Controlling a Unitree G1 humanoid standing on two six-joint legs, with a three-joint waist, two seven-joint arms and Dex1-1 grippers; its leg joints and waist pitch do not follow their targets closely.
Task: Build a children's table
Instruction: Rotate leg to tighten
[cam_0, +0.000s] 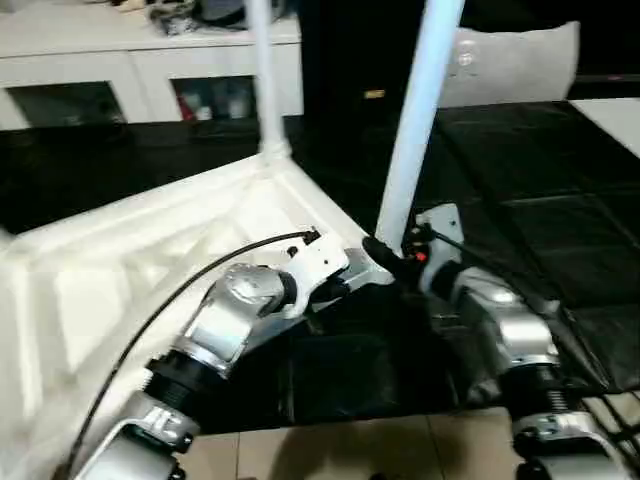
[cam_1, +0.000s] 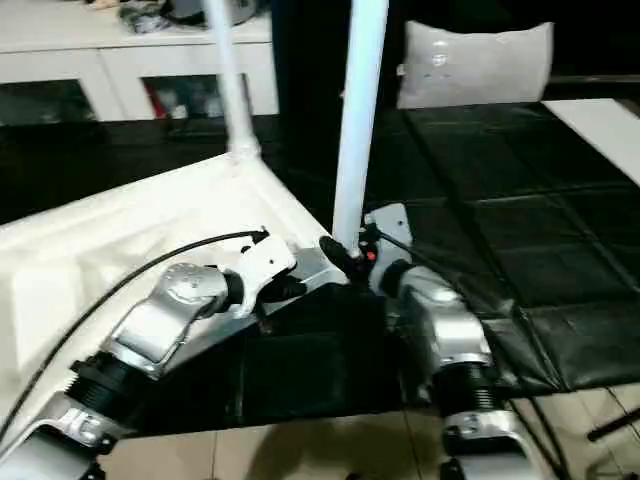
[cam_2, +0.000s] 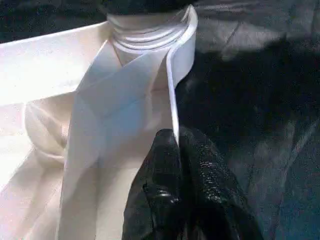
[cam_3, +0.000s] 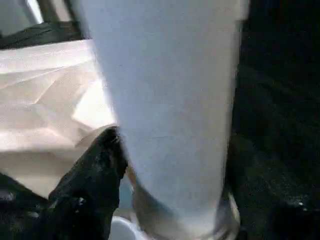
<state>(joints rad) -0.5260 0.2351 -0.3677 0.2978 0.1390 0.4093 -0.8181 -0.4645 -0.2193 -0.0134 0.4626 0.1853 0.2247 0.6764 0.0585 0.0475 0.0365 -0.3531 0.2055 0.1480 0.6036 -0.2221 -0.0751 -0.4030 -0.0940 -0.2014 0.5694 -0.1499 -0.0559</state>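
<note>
The children's table lies upside down on the black mat, its white ribbed top (cam_0: 120, 270) facing up. One white leg (cam_0: 264, 70) stands upright in the far corner. A second leg (cam_0: 418, 130) stands in the near right corner, and my right gripper (cam_0: 385, 252) sits at its base. The right wrist view looks straight at this leg (cam_3: 170, 100) from close by. My left gripper (cam_2: 177, 137) is shut on the top's thin rim (cam_2: 175, 85), just short of that corner and the leg's threaded base (cam_2: 145, 35).
A white cabinet with glass doors (cam_0: 150, 70) runs along the back left. A pale cushion (cam_0: 520, 60) lies at the back right. Black mats on the worktable spread to the right, and tiled floor (cam_0: 400, 440) shows in front of my arms.
</note>
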